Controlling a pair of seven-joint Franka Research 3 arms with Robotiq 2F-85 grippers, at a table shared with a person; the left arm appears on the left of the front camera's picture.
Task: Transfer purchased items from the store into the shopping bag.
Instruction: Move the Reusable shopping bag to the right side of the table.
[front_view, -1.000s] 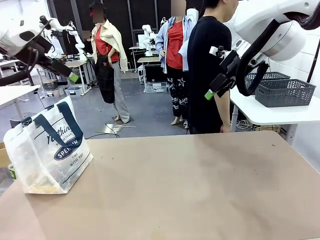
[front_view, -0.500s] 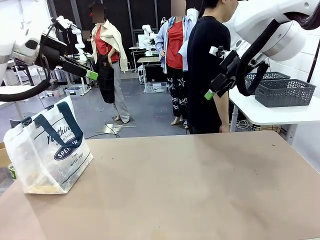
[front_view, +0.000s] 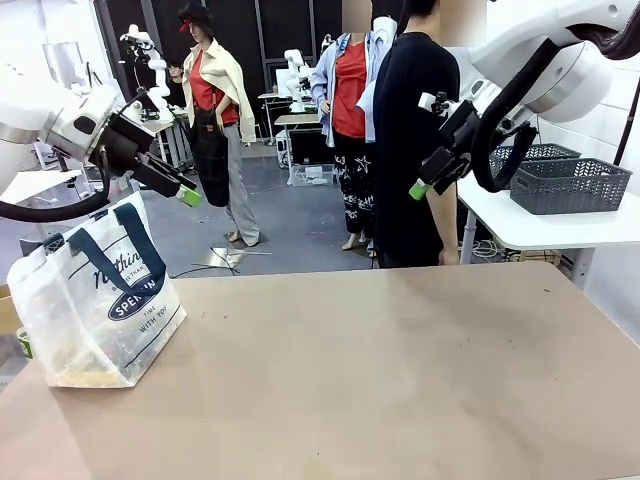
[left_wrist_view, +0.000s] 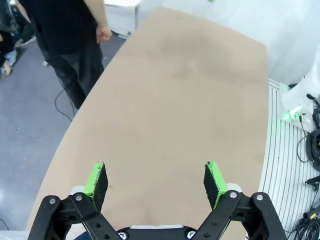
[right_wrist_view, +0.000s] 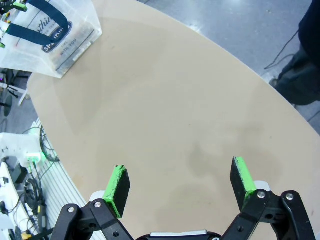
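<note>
Both grippers hang in the air with their jaws spread wide and nothing between the green pads. At the far left of the front view, the left gripper (front_view: 185, 193) juts out over the shopping bag (front_view: 97, 296), pointing down and toward the middle; its own camera shows its two pads (left_wrist_view: 96, 178) apart over bare tabletop. One shopping bag stands upright at the left edge of the table (front_view: 380, 380), a translucent whitish tote with two navy strap handles and navy lettering on its side; some tan content shows dimly through its lower wall, too blurred to count. From the right wrist camera the same bag (right_wrist_view: 47, 35) sits at the far corner of the table, well apart from that gripper.

Past the middle, one person in a black top (front_view: 410, 150) stands at the far side of the table, a hand (left_wrist_view: 103, 34) hanging by the table's edge. To the right, the right gripper (front_view: 421, 186) is raised high, in front of the person's arm. Farthest right, two dark grey lattice baskets (front_view: 570, 183) sit on a white side table (front_view: 560, 228).
</note>
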